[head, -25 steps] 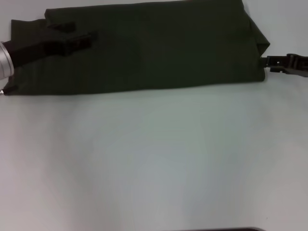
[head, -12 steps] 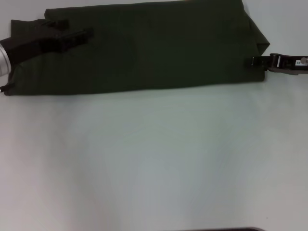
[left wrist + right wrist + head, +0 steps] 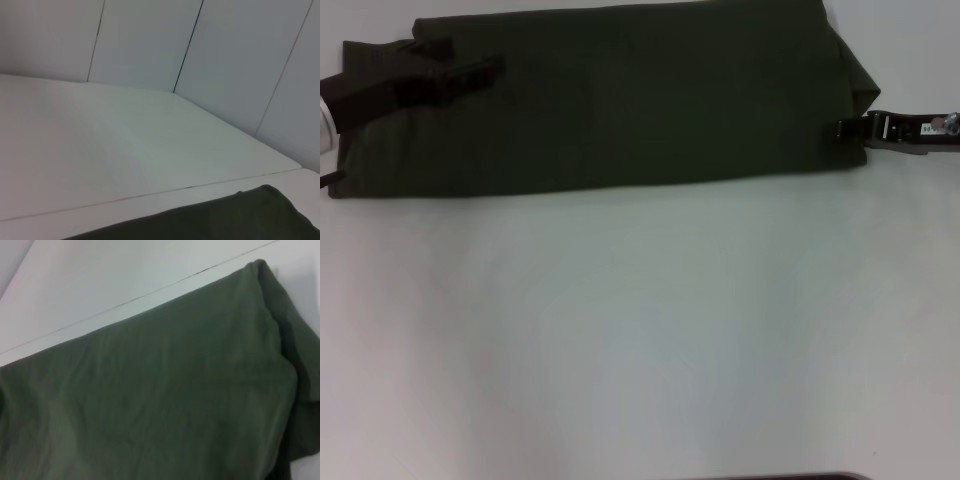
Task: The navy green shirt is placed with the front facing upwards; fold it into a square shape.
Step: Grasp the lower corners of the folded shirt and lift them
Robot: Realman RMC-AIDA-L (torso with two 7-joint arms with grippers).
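1. Left end effector over the left part of the navy green shirt, reaching in from the left edge of the head view, dark and slim against the cloth; fingers too dark against the fabric to say whether spread or pressed together.
2. Right end effector right at the shirt's right-hand edge, black with a small pale patch on its body; tips touching or just overlapping the hem, finger gap not readable there either.
3. Shirt folded into a long, dark olive band across the far part of the white surface, long edges roughly parallel, near edge fairly straight.
4. Right end of the band angled off, with a small doubled-over flap showing as a darker wedge.
5. At the left end, a short stepped corner at the far edge.
6. From the right wrist view, soft matte cotton, gentle shallow ripples across it, a thicker layered fold running down one side.
7. From the left wrist view, just a rounded olive corner lying on the smooth white surface, pale panelled wall with thin dark seams behind.
8. No lettering or tag readable on the exposed cloth.
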